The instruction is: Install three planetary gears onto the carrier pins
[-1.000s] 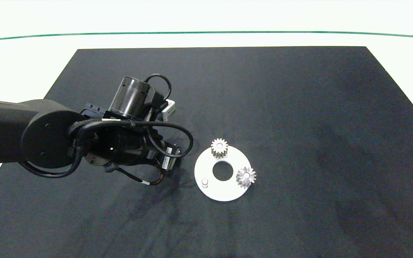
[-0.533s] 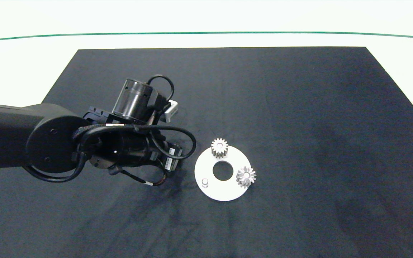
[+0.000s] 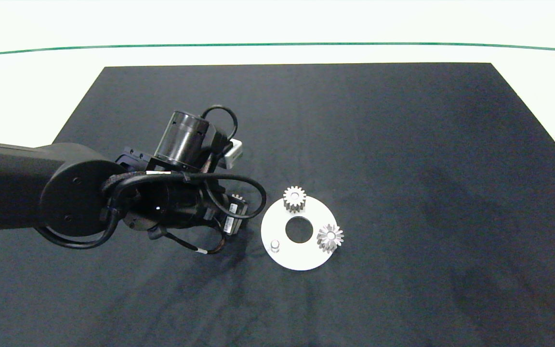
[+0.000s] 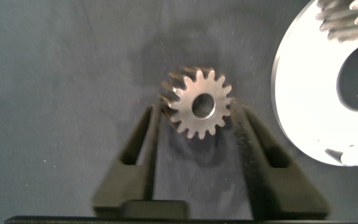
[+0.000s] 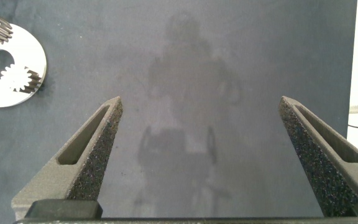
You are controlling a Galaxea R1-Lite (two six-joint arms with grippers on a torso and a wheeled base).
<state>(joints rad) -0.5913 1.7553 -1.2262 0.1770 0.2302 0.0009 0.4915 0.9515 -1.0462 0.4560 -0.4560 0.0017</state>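
Between the earlier head views and this moment, your left arm shifted a little toward the white disc (image 3: pixel 299 233), while the disc and the two gears (image 3: pixel 295 198) already on it stayed where they were.

Left gripper (image 4: pixel 197 118): its two fingers (image 4: pixel 143 140) were closed in against opposite sides of the third gear (image 4: pixel 197 107), pressing on the tooth tips. This gear sat level, bore up, just beside the disc's rim. Whether it was lifted clear of the black mat (image 3: pixel 403 144) could not be told from the wrist view.

Disc: two pins already carried gears, one at the far edge and one (image 3: pixel 330 237) at the edge away from your left arm. The third pin (image 3: pixel 275 246) stood bare on the near side, close to the held gear.

Handling, as a judgement: the gear looked like solid metal, so stiff, small, fairly dense for its size and smooth enough to slip. A hold across the teeth leaves the bore open, which the pin needs. Keep the gear flat, since a tilt would likely jam it on the pin.

Right gripper (image 5: pixel 197 137): you had it idle with fingers spread wide and nothing between them, well apart from the disc.
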